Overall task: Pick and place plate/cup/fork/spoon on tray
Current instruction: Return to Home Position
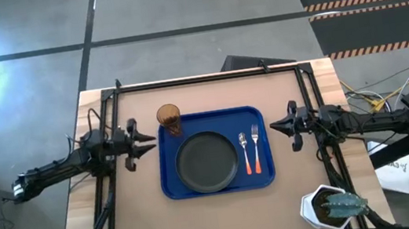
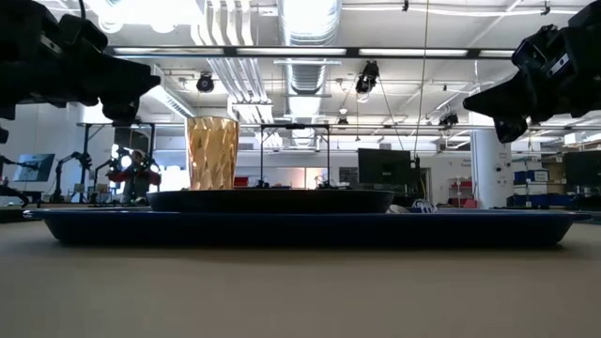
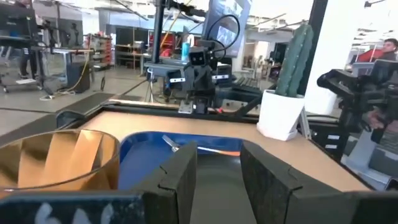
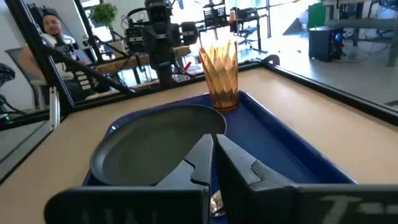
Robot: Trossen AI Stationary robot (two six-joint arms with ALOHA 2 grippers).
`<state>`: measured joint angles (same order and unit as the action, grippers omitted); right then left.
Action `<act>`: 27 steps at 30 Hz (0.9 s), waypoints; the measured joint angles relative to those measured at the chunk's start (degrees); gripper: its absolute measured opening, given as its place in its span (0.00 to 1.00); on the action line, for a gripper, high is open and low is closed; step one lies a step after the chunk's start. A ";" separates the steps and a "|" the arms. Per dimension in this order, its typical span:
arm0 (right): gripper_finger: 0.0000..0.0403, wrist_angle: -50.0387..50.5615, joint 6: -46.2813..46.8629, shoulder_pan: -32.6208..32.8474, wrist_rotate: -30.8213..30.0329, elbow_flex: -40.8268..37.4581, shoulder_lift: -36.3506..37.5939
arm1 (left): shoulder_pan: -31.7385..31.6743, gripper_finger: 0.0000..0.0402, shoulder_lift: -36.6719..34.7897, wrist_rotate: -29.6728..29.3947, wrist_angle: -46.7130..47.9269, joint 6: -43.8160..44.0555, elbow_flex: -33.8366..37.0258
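- The large bright blue rectangular plastic tray (image 1: 260, 115) with rounded corners is lying in the middle of the light brown desk (image 1: 143, 217).
- The round matte black plate (image 1: 207, 161) with a raised rim is sitting flat on the tray, filling its left and middle part.
- The small amber-brown translucent tumbler cup (image 1: 169, 119) is standing upright at the tray's far left corner, just beyond the plate; from the right wrist its base is showing inside the blue rim.
- The small spoon (image 1: 246, 156) with a silver bowl and orange-red handle is lying on the tray just right of the plate, handle pointing to the near edge.
- The small silver fork with an orange-red handle is lying just right of the spoon, parallel to it and apart from it.
- The left gripper (image 1: 153, 141) is hovering off the tray's left edge, near the cup and pointing at the tray; its fingers (image 3: 180, 180) are standing parted with a clear gap and holding nothing.
- The right gripper (image 1: 273, 127) is hovering off the tray's right edge, pointing at the fork; its fingers (image 4: 239, 168) are pressed together at the tips and gripping nothing.
- From desk height, both grippers are hanging well above the desk, with the cup rising behind the plate.
- A white hexagonal plant pot (image 1: 316, 207) with a green cactus is standing at the near right corner of the desk, well apart from the tray.
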<state>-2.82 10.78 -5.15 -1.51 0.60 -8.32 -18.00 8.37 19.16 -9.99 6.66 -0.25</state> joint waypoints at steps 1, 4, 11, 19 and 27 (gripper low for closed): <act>0.02 -0.07 -0.53 0.00 0.00 0.00 0.00 | 0.00 0.27 -0.76 -0.06 0.84 -0.34 0.00; 0.02 -0.18 -1.68 -0.02 -0.03 0.00 0.00 | 0.00 0.27 -3.07 -2.61 1.95 -1.16 0.00; 0.02 -0.37 -1.77 -0.02 -0.09 0.00 -0.02 | 0.02 0.27 -7.10 -6.02 2.27 -4.47 0.00; 0.02 1.61 -1.82 -0.02 -0.03 0.00 -0.11 | 0.00 0.27 -4.76 -6.21 7.10 -1.16 0.00; 0.02 1.61 -0.44 -0.02 -0.03 -0.02 -0.24 | 0.00 0.27 -3.57 -6.21 7.05 -1.08 0.00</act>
<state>-1.21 10.35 -5.17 -1.54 0.58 -8.55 -18.00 4.80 12.95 -2.94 5.58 -0.25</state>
